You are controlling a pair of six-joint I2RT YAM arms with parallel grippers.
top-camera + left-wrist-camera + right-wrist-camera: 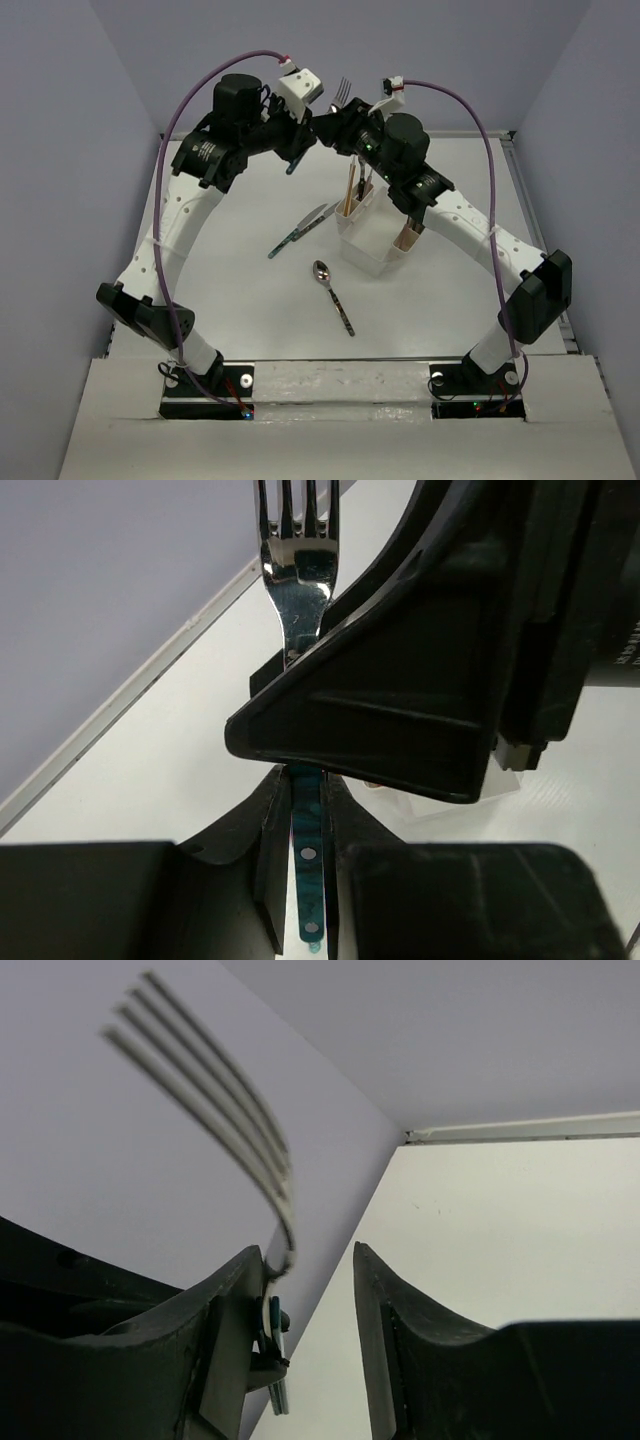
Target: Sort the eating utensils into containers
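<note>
A fork with a teal patterned handle point(298, 590) is held upright, tines up, high above the far middle of the table point(343, 92). My left gripper point(305, 780) is shut on its handle, which shows between the fingers. My right gripper point(308, 1260) is open around the fork's neck; the fork point(220, 1110) rests against its left finger. Both grippers meet at the back point(318, 130). The white caddy point(372, 258) stands right of centre with chopsticks point(352, 190) in its end slots. A knife point(312, 218), another utensil point(285, 243) and a spoon point(333, 296) lie on the table.
The right arm point(455, 215) reaches over the caddy's right side. The table's back edge meets the grey wall point(480, 135), with a side wall on the left point(130, 200).
</note>
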